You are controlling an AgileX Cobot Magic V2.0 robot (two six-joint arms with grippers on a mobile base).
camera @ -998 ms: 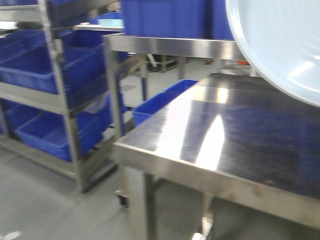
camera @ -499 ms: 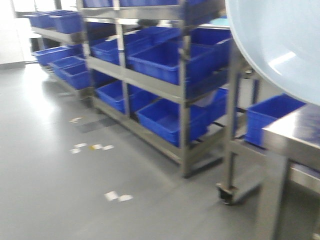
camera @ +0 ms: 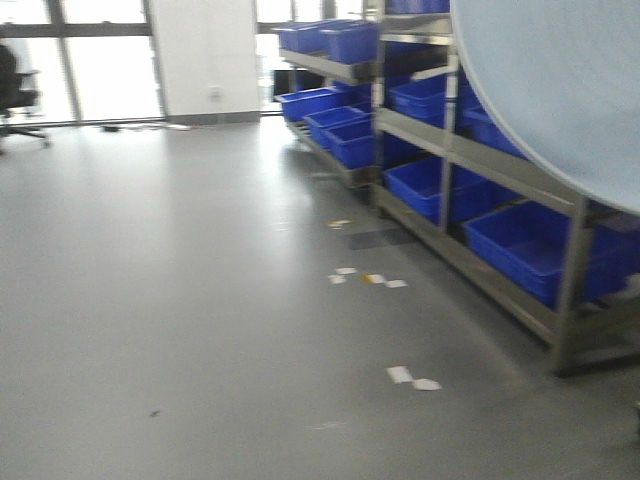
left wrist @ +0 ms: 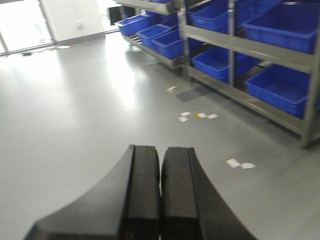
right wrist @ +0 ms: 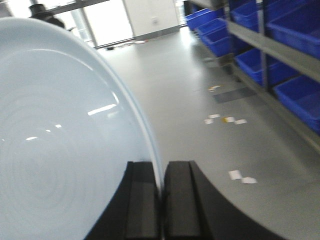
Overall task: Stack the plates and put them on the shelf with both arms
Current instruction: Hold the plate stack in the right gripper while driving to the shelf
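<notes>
A very pale blue-white plate [right wrist: 60, 125] fills the left of the right wrist view, held on edge. My right gripper [right wrist: 161, 175] is shut on its rim, one finger on each side. I cannot tell whether more than one plate is in the grip. The same plate [camera: 560, 90] covers the front view's top right corner. My left gripper [left wrist: 160, 160] is shut, its fingers pressed together with nothing between them, and hangs over bare floor. The stainless-steel shelf [camera: 500, 165] runs along the right side, also visible as shelf [left wrist: 270, 47] and shelf [right wrist: 280, 47].
Blue crates [camera: 530, 245] fill the shelf's tiers. White paper scraps [camera: 412, 377] lie on the grey floor [camera: 200, 300]. A dark office chair [camera: 15, 95] stands at the far left by bright windows [camera: 110, 70].
The whole view has swung left: the steel table has left the frame and the shelves have slid to the right. The plate stays in the same corner of the front view.
</notes>
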